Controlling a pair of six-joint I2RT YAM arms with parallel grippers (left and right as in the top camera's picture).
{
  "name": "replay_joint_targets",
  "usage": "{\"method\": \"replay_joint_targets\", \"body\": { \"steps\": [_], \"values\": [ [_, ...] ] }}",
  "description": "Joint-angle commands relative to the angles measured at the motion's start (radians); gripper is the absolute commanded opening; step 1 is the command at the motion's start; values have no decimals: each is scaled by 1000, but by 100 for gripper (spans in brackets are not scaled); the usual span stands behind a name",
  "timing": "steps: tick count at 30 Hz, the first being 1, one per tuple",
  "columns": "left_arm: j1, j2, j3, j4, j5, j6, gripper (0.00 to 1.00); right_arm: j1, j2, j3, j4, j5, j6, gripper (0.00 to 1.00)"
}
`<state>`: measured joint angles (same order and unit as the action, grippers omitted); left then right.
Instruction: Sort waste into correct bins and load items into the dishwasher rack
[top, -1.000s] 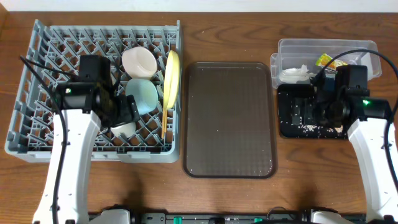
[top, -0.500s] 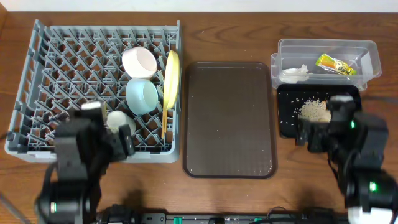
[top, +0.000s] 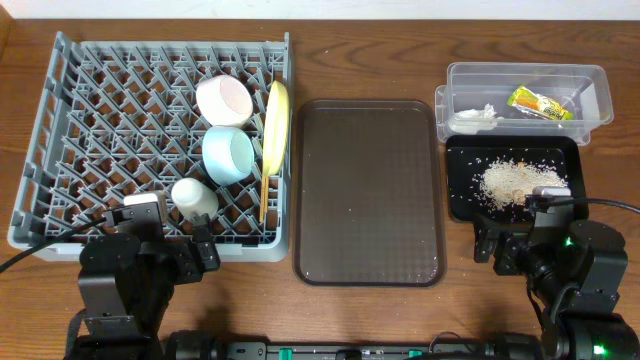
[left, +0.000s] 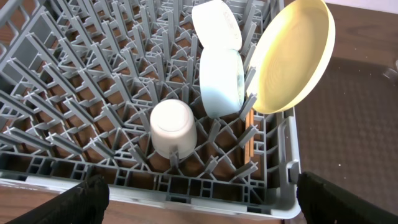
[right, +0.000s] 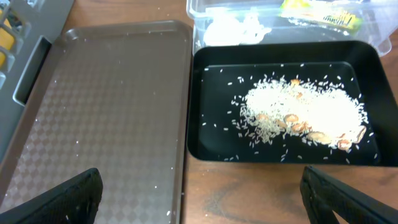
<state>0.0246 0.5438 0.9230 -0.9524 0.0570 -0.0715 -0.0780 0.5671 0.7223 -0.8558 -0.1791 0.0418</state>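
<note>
The grey dishwasher rack (top: 90, 110) holds the white bowl (top: 222, 98), the light blue bowl (top: 228, 154), the upright yellow plate (top: 276, 124), the small white cup (top: 194, 196) and chopsticks (top: 264, 196). They also show in the left wrist view: cup (left: 173, 128), blue bowl (left: 221, 82), plate (left: 292, 56). The clear tub (top: 590, 105) holds the yellow-green wrapper (top: 538, 102) and white tissue (top: 476, 116). The black tray (top: 460, 195) holds rice scraps (top: 510, 180). My left gripper (left: 199, 202) is open and empty at the rack's front edge. My right gripper (right: 202, 199) is open and empty, in front of the black tray (right: 214, 134).
A dark brown serving tray (top: 368, 190) lies between the rack and the bins, with a few rice grains on it. Both arms are held up high at the table's front edge. Bare wooden table (top: 400, 50) surrounds everything.
Both arms have pulled back from the rack and the bins toward the front edge of the table. The cup now stands free in the rack and the rice shows in the black tray.
</note>
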Motion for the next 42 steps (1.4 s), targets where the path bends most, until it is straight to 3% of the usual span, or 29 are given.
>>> {"method": "replay_joint_targets", "body": {
  "steps": [1, 13, 21, 31, 37, 42],
  "values": [
    [2, -2, -5, 4, 10, 15, 98, 6, -3, -10, -13, -5, 6, 99],
    [2, -2, -5, 4, 10, 15, 98, 8, -11, -12, -24, -5, 6, 99],
    [2, -2, -5, 4, 10, 15, 98, 28, -222, -121, 58, 15, 3, 99],
    [2, -2, -5, 4, 10, 15, 98, 106, -554, -467, 476, 11, 6, 99],
    [2, -2, -5, 4, 10, 15, 98, 111, -562, -586, 740, -27, 5, 99],
    [2, -2, -5, 4, 10, 15, 98, 116, -562, -668, 884, 116, 2, 99]
  ]
}}
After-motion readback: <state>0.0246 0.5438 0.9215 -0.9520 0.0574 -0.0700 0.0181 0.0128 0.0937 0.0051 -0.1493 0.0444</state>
